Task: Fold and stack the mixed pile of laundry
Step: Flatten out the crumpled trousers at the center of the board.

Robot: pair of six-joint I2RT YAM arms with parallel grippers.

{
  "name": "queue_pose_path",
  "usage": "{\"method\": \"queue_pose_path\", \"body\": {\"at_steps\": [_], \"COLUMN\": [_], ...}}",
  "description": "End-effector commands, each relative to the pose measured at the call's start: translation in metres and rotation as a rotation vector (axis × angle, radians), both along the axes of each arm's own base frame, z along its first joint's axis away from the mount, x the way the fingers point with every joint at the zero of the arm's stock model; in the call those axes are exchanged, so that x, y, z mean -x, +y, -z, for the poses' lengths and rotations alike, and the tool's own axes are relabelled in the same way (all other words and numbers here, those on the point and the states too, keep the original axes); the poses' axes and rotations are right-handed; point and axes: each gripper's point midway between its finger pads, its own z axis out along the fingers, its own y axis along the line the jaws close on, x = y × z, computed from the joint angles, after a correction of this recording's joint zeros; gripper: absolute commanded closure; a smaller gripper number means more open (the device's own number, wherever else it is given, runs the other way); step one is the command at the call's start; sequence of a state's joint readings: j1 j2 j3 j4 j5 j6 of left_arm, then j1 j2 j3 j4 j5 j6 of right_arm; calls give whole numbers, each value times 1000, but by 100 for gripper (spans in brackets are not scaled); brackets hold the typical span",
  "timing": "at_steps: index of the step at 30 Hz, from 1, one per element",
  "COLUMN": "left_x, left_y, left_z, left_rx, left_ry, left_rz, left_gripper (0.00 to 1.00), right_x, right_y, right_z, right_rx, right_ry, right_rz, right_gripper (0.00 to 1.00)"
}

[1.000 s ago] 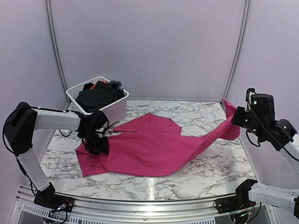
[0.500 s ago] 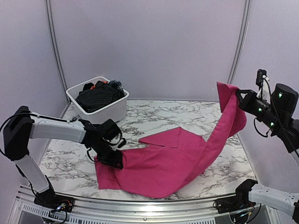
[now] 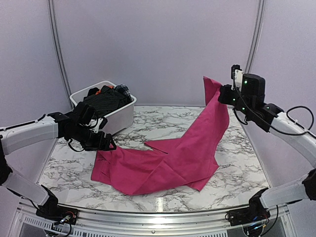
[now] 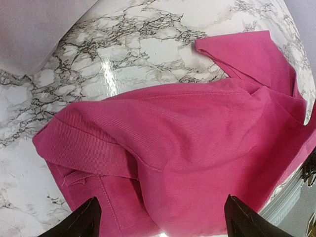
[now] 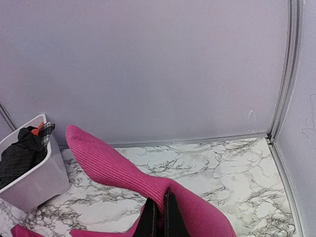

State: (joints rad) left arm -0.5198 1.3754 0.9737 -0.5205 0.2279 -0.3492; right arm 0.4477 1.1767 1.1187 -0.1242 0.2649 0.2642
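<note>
Counting the laundry gives one pink cloth [image 3: 163, 160] out on the table [image 3: 232, 173] and three pieces heaped in the single white tub [image 3: 121, 116] at the far left: a black shirt [image 3: 101, 102], an orange scrap [image 3: 100, 90] and a small plaid piece [image 3: 123, 91]. The heap is too bunched to say whether more lies under them.

Two arms are at work. The left arm reaches in low from the left, and the left gripper [image 3: 103, 142] hovers at the cloth's left edge, just in front of the tub. Its fingers [image 4: 84, 222] stand wide apart with nothing between them, and the cloth lies below.

The right arm is raised high at the far right with its elbow bent. The right gripper [image 3: 223, 95] is pinched tight on one end of the cloth, well above the table. From there the cloth hangs down in a sloping band to the rest, which lies rumpled across the table's middle.
</note>
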Motion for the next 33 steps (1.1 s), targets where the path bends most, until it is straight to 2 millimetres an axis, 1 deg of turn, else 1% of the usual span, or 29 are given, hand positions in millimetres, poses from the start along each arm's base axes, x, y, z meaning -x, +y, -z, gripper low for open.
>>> {"method": "queue_pose_path", "body": {"at_steps": [1,3,5,6,8,11,15,17,21,24,25,26,28,30,33], "left_x": [22,36,49,54,55,55,53,52,48,44,41,39,36,35,30], "left_y": [0,-6,-12,-11,-6,-2,-12,-18,-24,-36,-41,-44,-49,-52,-44], "left_z": [8,13,21,27,37,51,52,53,58,59,57,58,60,56,43], "left_rx": [-16,-40,-122,-163,-176,-171,-12,72,133,208,237,252,269,279,292], "left_ry": [13,5,-25,-23,22,91,110,114,127,135,134,138,143,141,101], "left_rz": [73,131,196,204,147,29,-135,-191,-238,-248,-249,-252,-252,-252,-291], "left_gripper": [10,10,10,9,10,14,16,14,12,15,18,23,40,57,79], "right_x": [-35,-41,-42,-41,-38,-30,-18,-13,-7,-4,-3,-2,0,4,14], "right_y": [-39,-52,-63,-64,-66,-68,-78,-80,-83,-82,-82,-82,-83,-85,-90], "right_z": [-28,-31,-38,-40,-43,-49,-60,-65,-70,-73,-75,-76,-80,-86,-95], "right_rx": [-14,-54,-95,-104,-108,-116,-122,-124,-135,-150,-156,-160,-163,-162,-149], "right_ry": [-73,-82,-95,-96,-101,-110,-140,-151,-162,-171,-174,-179,-186,-196,-217], "right_rz": [202,215,220,212,207,208,239,245,248,239,237,237,239,243,256], "right_gripper": [100,100,100,100,100,100,100,100,100,100,100,100,100,100,100]}}
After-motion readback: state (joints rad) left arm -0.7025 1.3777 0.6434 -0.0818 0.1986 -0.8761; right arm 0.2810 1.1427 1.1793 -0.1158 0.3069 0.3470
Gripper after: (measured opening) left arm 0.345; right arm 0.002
